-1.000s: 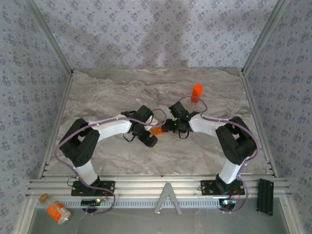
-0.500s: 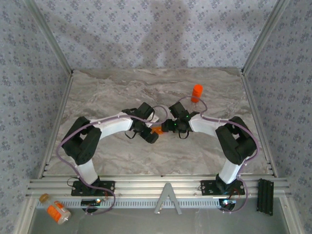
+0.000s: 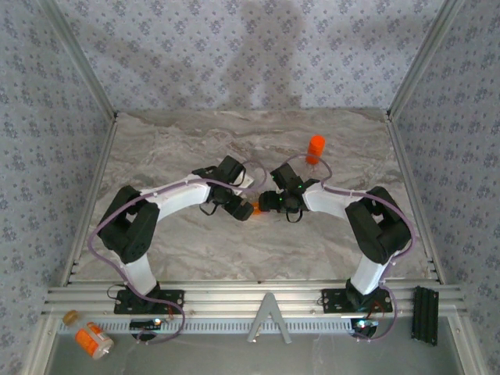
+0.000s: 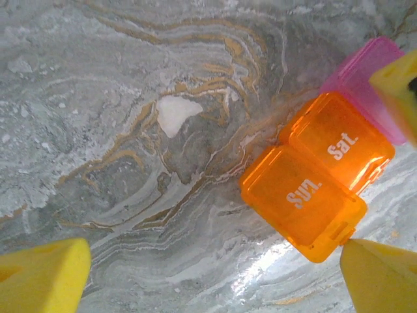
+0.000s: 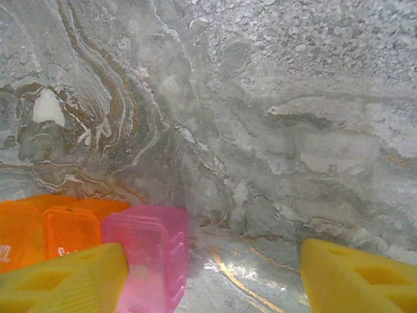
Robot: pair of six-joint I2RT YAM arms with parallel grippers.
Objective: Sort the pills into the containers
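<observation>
A tiny orange box (image 4: pixel 313 189) with lids marked Sun. and Sat. and a pink end (image 4: pixel 365 75) lies on the marble table (image 3: pixel 180 148). My left gripper (image 4: pixel 212 277) hovers over it, open wide, its right fingertip (image 4: pixel 381 274) at the box's near corner. My right gripper (image 5: pixel 208 280) is open too, with its left finger (image 5: pixel 65 280) against the pink end (image 5: pixel 146 251) and nothing clasped. In the top view both grippers (image 3: pixel 244 209) (image 3: pixel 264 203) meet at the box (image 3: pixel 256 208). The orange pill bottle (image 3: pixel 315 148) stands upright behind them. No pills are in view.
A clear bottle with an orange label (image 3: pixel 94 340) lies in the near tray at the bottom left, outside the table. A black strip (image 3: pixel 424 314) rests at the bottom right. Metal frame rails (image 3: pixel 94 187) and patterned walls border the table.
My left gripper has moved away from me until it covers most of the box in the top view. The right arm has stayed still.
</observation>
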